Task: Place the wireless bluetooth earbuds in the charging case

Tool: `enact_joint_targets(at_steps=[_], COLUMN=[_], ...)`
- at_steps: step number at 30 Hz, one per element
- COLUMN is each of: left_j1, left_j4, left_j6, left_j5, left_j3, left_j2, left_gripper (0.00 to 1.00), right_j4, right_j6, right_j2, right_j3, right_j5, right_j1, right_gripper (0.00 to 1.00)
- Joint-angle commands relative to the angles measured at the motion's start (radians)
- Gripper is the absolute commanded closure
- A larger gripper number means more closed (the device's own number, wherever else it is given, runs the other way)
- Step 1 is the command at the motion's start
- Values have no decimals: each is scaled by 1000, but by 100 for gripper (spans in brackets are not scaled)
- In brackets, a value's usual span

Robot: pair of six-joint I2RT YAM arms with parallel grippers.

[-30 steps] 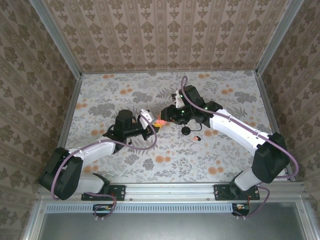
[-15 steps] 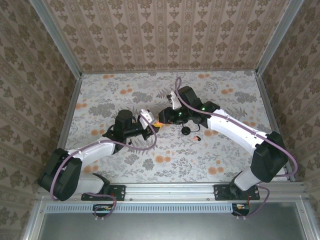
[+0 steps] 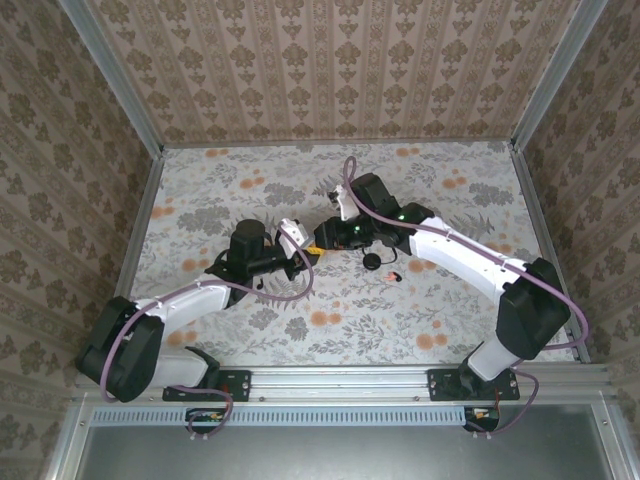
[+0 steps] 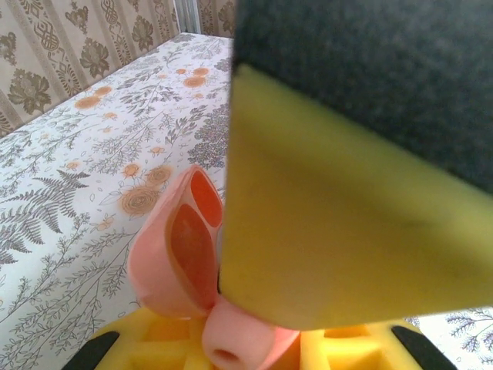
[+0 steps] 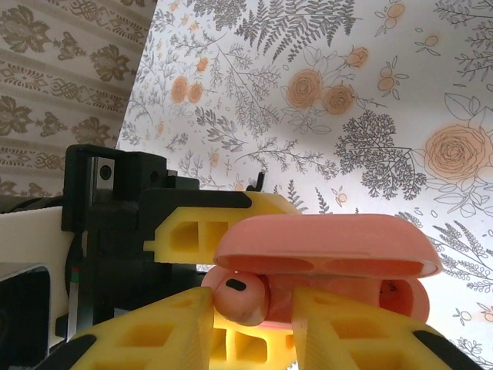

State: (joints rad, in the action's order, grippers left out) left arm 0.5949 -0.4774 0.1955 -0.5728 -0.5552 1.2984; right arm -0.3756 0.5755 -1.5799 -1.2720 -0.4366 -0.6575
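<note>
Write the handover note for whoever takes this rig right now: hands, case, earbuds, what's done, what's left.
Left hand: shut on the charging case, whose lid is open.
Right hand: at the open case, its fingers either side of a rounded pink piece with a dark mark. Whether it grips that piece is unclear.
A small pink item with a dark tip lies on the table beside the black disc. It is possibly an earbud, but too small to tell.
Done: case held and opened.
Left: seat both earbuds. Neither can be confirmed inside the case.
</note>
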Motion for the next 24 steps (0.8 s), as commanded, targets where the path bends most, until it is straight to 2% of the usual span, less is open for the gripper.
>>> enact_joint_targets(at_steps=[1,8,17,24], left_j1=[3,4,6,8], left_j4=[-37,-38,-44,-81], left_j6=[5,2,-4,-28], left_j5=[-28,-28,29,69], left_j3=[-14,-13,-5,8], left_j2=[-25,-31,-36,-39], left_gripper=[85,85,85,85], right_j4=[26,31,73,232], right_j6=[-8,8,104,254], right_j2=[-23,-35,3,66], right_j3=[-28,-35,13,134], right_j5=[-25,-13,87,177], right_j1=[-8,-13,-36,-44], right_gripper=[68,72,79,82])
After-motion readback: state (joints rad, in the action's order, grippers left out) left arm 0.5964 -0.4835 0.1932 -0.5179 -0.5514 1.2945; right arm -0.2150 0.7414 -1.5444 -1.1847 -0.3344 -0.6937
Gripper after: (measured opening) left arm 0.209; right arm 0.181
